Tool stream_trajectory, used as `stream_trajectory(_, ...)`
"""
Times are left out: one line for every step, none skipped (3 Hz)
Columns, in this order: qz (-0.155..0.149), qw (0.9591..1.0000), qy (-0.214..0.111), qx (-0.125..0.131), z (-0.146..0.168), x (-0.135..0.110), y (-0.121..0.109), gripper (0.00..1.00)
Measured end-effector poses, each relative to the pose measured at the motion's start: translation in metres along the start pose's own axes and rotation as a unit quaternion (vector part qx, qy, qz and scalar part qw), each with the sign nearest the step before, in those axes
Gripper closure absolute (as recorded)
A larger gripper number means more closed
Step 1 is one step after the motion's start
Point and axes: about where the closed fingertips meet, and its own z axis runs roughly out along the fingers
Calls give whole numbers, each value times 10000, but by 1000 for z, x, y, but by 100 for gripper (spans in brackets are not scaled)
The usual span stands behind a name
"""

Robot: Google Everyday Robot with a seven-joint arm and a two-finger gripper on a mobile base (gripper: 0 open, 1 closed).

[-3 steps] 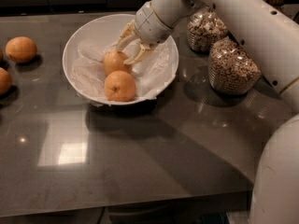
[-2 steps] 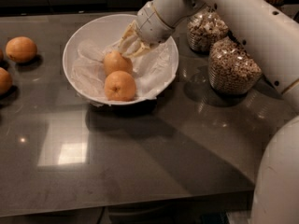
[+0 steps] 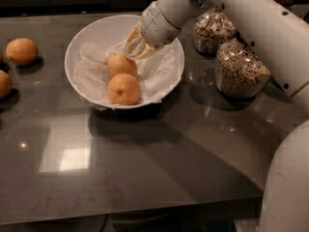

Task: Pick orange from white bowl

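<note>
Nearest to us, at the lower right, is the white curve of the robot's body (image 3: 285, 187). Beside it spreads the dark grey table (image 3: 159, 178), with a pale square of light reflected on its near left part.

Further in stands the white bowl (image 3: 104, 30), lined with crinkled plastic (image 3: 159, 74). Two fruits lie in it, close together. The nearer is a deeper-orange fruit (image 3: 124, 88) by the bowl's front wall. Just behind it lies the orange (image 3: 120, 64), paler and more yellow, near the middle of the bowl.

The gripper (image 3: 131, 45) reaches down into the bowl on the white arm (image 3: 251, 18) and sits just above the orange's far right side. We cannot tell whether it touches the fruit, but the gripper is partly open.

Left of the bowl, on the table, lie a cut-off orange (image 3: 4, 83) at the edge of view and a loose orange (image 3: 21, 50) further back. To the right stand a near cereal jar (image 3: 241, 69) and, just behind it, a far cereal jar (image 3: 212, 30).
</note>
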Motion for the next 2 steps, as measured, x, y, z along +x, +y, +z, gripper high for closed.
stream_trajectory(0,10000,0,0,0,0,0,39)
stream_trajectory(0,10000,0,0,-3,-2,-2,15)
